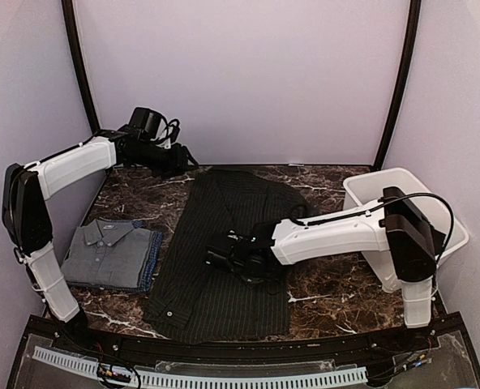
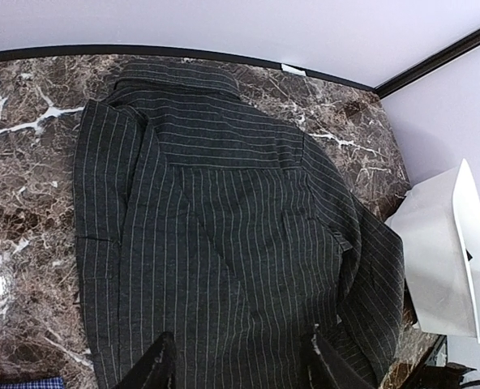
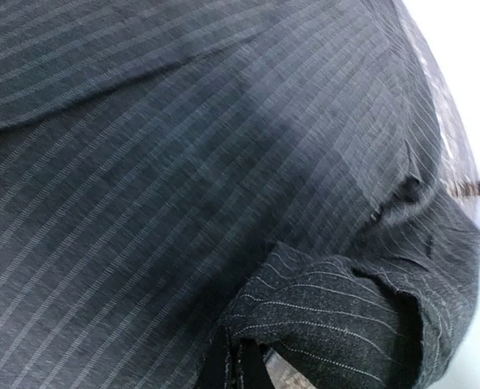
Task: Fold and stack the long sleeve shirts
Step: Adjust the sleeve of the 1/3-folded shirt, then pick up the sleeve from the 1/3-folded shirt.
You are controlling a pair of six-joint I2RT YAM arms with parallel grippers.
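**Q:** Cloth under you: material, shape, place?
**A:** Pinstriped shirt [image 1: 224,267]. Charcoal woven cloth, fine pale stripes, small pale buttons along the near-left edge. It lies flat in the middle of the dark, white-veined marble counter [image 1: 329,292] in a long narrow shape, with the collar toward the far wall and the sides turned in.

**Q:** Right side?
**A:** My right end effector [image 3: 236,369] sits low on the shirt's middle, fingers pressed together. A rumpled fold with a hemmed edge bunches right at the tips. The view is blurred, so a pinch of cloth is probable but not certain.

**Q:** Left side?
**A:** My left end effector [image 2: 240,373] hangs above the counter's far-left corner, fingers apart, gripping nothing.

**Q:** Other items?
**A:** Grey shirt [image 1: 106,247], folded square with the collar up, rests on a folded blue shirt [image 1: 153,259] at the left. Smooth white plastic tub [image 1: 402,194] at the right edge.
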